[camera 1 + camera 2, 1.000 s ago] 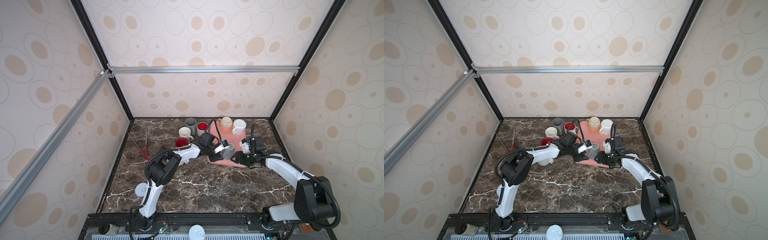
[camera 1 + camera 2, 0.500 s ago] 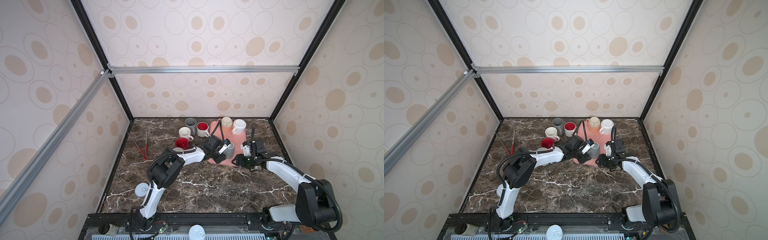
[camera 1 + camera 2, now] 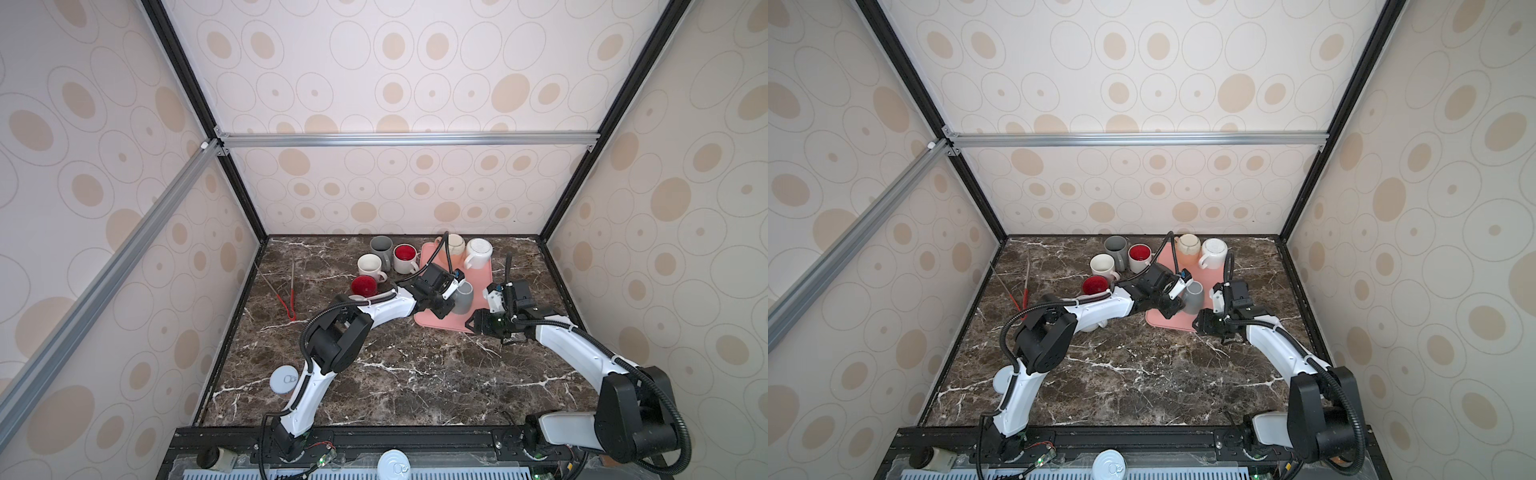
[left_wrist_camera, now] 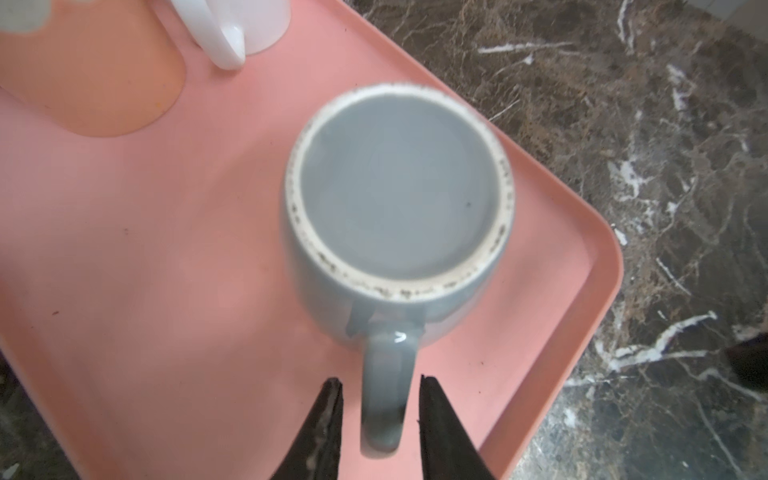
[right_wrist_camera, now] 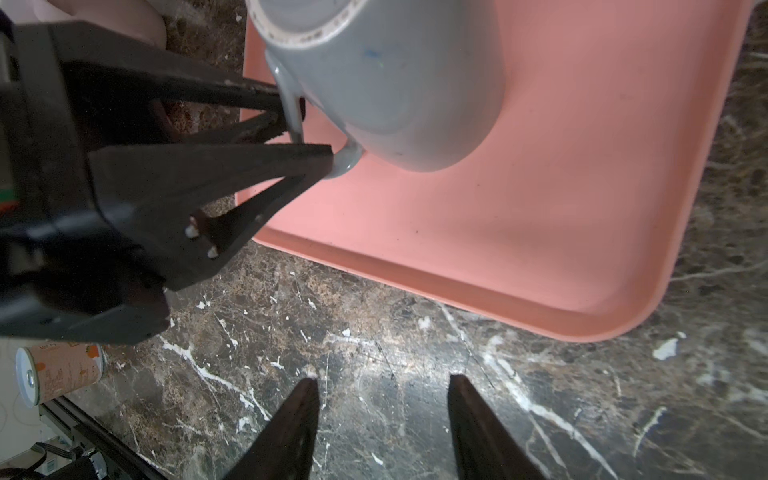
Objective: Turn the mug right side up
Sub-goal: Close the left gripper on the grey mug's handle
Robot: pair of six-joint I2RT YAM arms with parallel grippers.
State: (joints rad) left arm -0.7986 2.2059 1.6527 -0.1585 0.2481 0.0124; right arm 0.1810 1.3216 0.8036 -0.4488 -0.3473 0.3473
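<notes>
The grey mug (image 3: 462,297) stands upside down on the pink tray (image 4: 124,249). Its mouth is down on the tray floor and its pale, speckled foot ring (image 4: 399,292) faces up, so its long axis runs upright with the base on top. Its handle (image 4: 388,361) juts sideways from the wall, pointing straight back between the jaws of the left gripper (image 4: 380,380).

These jaws straddle the handle, one finger on each flank, with the mug's body just beyond their tips. They stand narrowly apart. In the left wrist view a sliver of pink tray shows between one finger and the handle, while the other finger touches it or nearly does. The right wrist view also shows both fingers close in on the handle.

The right gripper (image 5: 382,378) has its jaws well apart and holds nothing. Bare marble worktop (image 5: 374,324) lies under them, the tray's rim sits just ahead of their tips, and the grey mug is farther ahead.

A white mug (image 3: 478,249) stands on the same tray, past the grey mug from the left jaws and off to one side.
</notes>
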